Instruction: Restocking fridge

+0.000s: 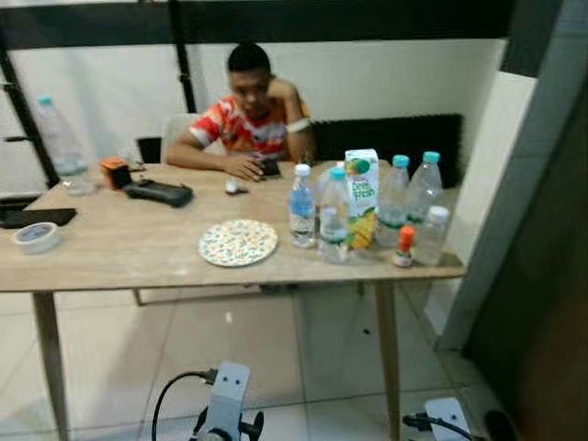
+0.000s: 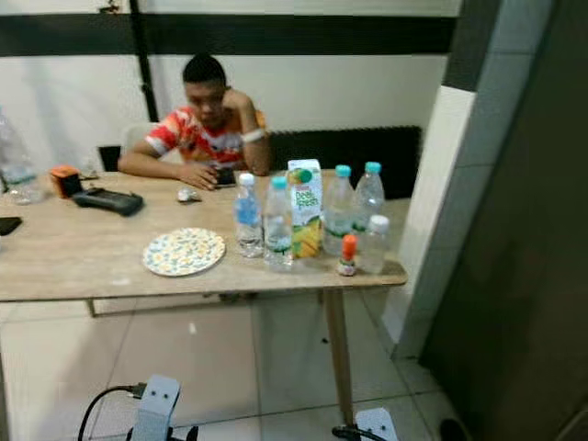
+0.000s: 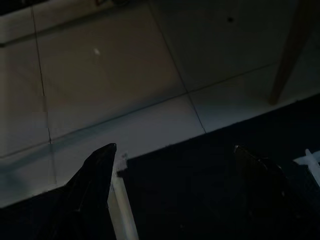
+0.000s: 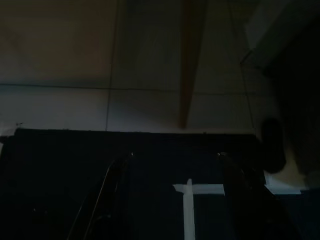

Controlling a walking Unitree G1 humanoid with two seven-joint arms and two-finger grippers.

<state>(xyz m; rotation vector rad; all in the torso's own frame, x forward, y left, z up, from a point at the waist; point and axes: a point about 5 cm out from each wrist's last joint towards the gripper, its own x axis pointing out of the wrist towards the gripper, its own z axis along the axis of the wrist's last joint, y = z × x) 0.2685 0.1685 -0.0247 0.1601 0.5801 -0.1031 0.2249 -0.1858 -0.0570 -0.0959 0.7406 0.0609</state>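
Bottles (image 1: 333, 213) and carton (image 1: 362, 197) are crowding the table (image 1: 110, 248) corner beside a plate (image 1: 238, 243); I'm seeing both claws (image 3: 172, 150) (image 4: 172, 157) hanging apart.

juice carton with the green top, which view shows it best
The right eye view: the white juice carton with the green top is sharper there. The left eye view shows it blurrier, among the clear plastic bottles. Both wrist views show dark floor.
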